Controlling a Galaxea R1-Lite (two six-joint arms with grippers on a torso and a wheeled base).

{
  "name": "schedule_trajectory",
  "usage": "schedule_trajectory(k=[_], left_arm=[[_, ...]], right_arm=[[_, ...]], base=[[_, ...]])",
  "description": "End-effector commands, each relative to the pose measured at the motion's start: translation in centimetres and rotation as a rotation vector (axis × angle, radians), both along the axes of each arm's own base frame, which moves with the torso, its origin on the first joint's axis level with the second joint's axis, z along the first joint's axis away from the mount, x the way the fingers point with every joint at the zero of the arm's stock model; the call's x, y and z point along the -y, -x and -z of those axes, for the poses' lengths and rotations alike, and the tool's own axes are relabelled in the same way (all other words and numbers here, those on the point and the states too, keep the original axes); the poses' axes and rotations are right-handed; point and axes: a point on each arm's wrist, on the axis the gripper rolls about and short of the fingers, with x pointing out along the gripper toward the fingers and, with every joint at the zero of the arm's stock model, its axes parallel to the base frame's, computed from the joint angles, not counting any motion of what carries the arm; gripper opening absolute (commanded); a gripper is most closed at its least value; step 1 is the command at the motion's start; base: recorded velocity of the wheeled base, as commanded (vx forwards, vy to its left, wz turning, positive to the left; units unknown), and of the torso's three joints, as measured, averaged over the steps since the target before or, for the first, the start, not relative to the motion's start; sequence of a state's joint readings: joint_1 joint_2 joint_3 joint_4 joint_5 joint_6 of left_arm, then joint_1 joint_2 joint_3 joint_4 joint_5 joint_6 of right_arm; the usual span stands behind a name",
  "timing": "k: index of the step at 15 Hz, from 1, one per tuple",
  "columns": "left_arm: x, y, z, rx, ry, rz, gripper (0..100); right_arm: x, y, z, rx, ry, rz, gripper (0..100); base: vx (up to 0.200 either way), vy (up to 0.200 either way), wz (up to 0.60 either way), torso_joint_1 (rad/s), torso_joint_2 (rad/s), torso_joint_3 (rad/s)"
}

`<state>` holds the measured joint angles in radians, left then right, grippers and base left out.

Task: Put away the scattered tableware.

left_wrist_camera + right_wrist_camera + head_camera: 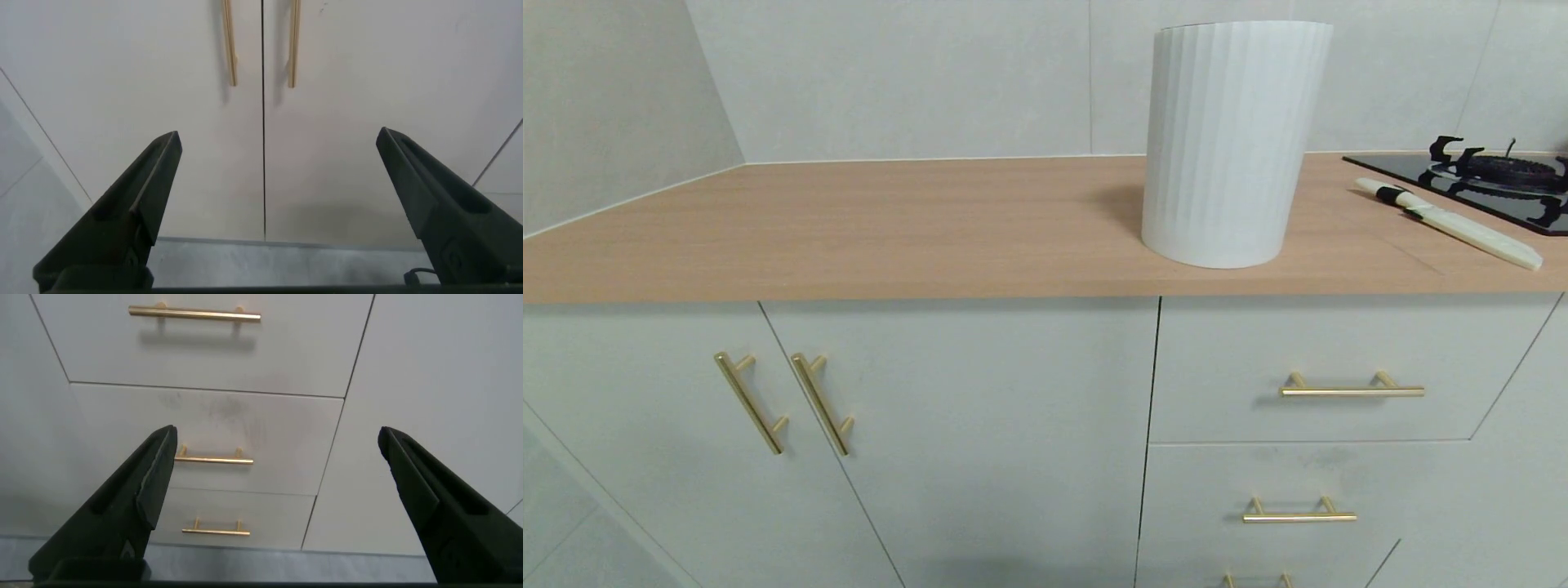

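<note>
Knife (1450, 222), pale with black bands near its far end, lying flat on wooden countertop (890, 229), just beside black stove (1494, 175) and near tall white ribbed holder (1225, 143). Left gripper (278, 137) spread wide, low before cupboard doors (343, 122); right gripper (278, 433) equally wide, low before drawers (204, 425), well apart from knife. Probably best: raise right arm, descend over banded end, close across narrow width, lift level, then lower into holder.

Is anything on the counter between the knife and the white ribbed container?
Nothing visible: bare wooden countertop lies between the knife and the white ribbed container; the stove sits beyond the knife.
</note>
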<state>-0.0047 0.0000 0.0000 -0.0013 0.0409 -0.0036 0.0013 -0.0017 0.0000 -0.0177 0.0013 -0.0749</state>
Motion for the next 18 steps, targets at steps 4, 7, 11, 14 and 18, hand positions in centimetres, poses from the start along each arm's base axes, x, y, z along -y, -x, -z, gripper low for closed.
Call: schedule_trajectory(k=[4,7,11,14,18], left_arm=[[0.00,0.00,0.00,0.000,-0.002,-0.001,100],[0.00,0.00,0.00,0.000,-0.002,-0.001,100],[0.00,0.00,0.00,0.000,-0.002,-0.001,100],[0.00,0.00,0.00,0.000,-0.001,-0.001,100],[0.00,0.00,0.00,0.000,-0.001,-0.001,100]], right_arm=[[0.00,-0.01,-0.01,-0.001,0.000,-0.001,100],[0.00,-0.01,-0.01,-0.001,0.000,-0.001,100],[0.00,-0.01,-0.01,-0.001,0.000,-0.001,100],[0.00,-0.01,0.00,-0.002,-0.001,-0.001,100],[0.00,-0.01,-0.01,-0.001,-0.001,-0.001,100]], base=[[0.000,-0.050,0.00,0.001,0.00,0.001],[0.000,-0.200,0.00,0.001,0.00,0.001],[0.000,-0.200,0.00,0.000,0.00,-0.001],[0.000,-0.067,0.00,-0.001,0.00,0.001],[0.000,0.000,0.00,0.000,0.00,0.000]])
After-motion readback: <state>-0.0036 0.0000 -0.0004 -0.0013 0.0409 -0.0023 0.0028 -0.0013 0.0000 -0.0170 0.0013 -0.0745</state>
